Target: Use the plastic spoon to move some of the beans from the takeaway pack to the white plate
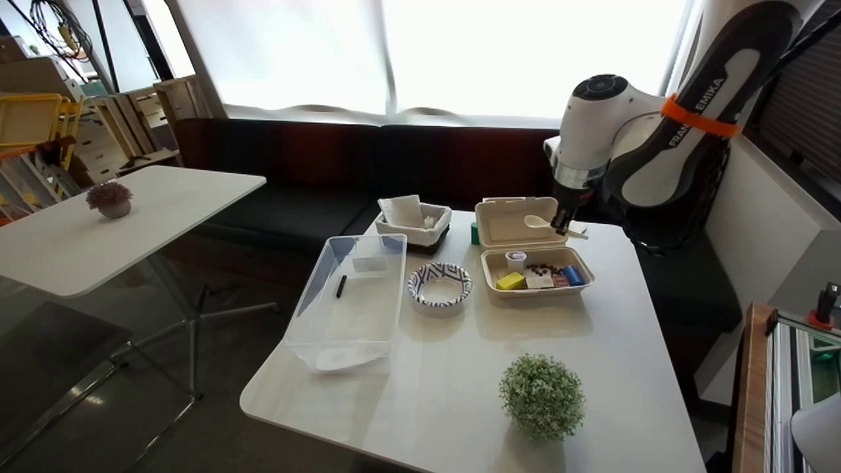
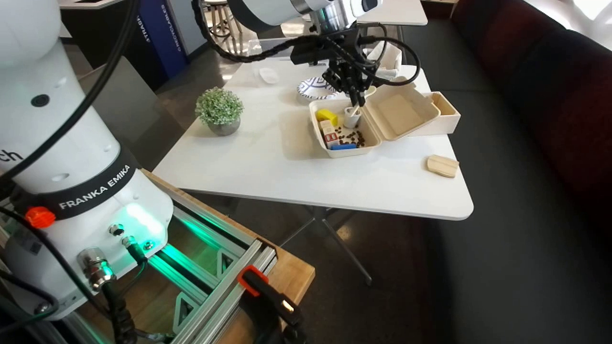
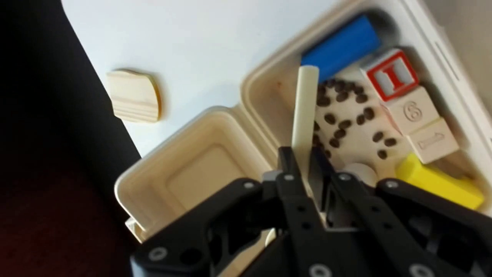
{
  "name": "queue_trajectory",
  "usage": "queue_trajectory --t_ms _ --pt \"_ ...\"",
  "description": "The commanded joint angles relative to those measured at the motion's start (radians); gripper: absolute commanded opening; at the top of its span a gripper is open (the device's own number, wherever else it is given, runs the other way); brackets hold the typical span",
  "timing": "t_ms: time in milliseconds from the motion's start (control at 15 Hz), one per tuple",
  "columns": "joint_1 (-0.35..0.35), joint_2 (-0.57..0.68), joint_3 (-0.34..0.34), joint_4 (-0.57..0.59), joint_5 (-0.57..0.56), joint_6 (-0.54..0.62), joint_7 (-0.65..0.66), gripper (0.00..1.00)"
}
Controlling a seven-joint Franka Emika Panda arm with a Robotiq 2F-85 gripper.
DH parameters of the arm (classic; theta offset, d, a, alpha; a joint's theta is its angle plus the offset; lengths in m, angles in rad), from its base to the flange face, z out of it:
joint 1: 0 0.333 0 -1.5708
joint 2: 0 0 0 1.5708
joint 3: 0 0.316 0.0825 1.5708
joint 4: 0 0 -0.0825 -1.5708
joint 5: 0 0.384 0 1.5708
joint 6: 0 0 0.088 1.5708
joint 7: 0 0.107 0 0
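The takeaway pack (image 1: 552, 292) stands open on the table, its cream lid (image 2: 404, 112) tilted back. Dark beans (image 3: 346, 111) lie loose in it, beside a white cup (image 2: 351, 119), a yellow block (image 3: 440, 181), pale and red blocks, and a blue block (image 3: 340, 48). My gripper (image 3: 299, 154) is shut on the handle of the cream plastic spoon (image 3: 306, 100). In an exterior view the spoon (image 1: 537, 222) is held roughly level above the pack's lid side, its bowl towards the basket. A white bowl-like plate with a blue zigzag pattern (image 1: 441, 289) stands beside the pack; no plain white plate is clearly visible.
A clear plastic bin (image 1: 368, 309) with a black marker (image 1: 341, 286) stands beyond the patterned plate. A lined basket (image 1: 427, 233) and a wooden box (image 2: 444, 114) stand at the back. A potted plant (image 1: 542, 397) stands towards the opposite edge. A wooden piece (image 2: 442, 166) lies near a corner.
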Motion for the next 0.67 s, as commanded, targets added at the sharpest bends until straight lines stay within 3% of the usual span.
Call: queue_trajectory --t_ms 0,67,333,600 --pt "0.066 0.073 -0.032 0.042 -0.081 -0.128 0.060 0.03" --pt "0.019 0.078 0.025 0.051 -0.114 -0.173 0.078 0.03" --pt "-0.015 0.122 0.113 0.084 -0.158 -0.297 0.090 0.03" --pt "-0.061 0.173 0.199 0.129 -0.120 -0.369 0.061 0.03"
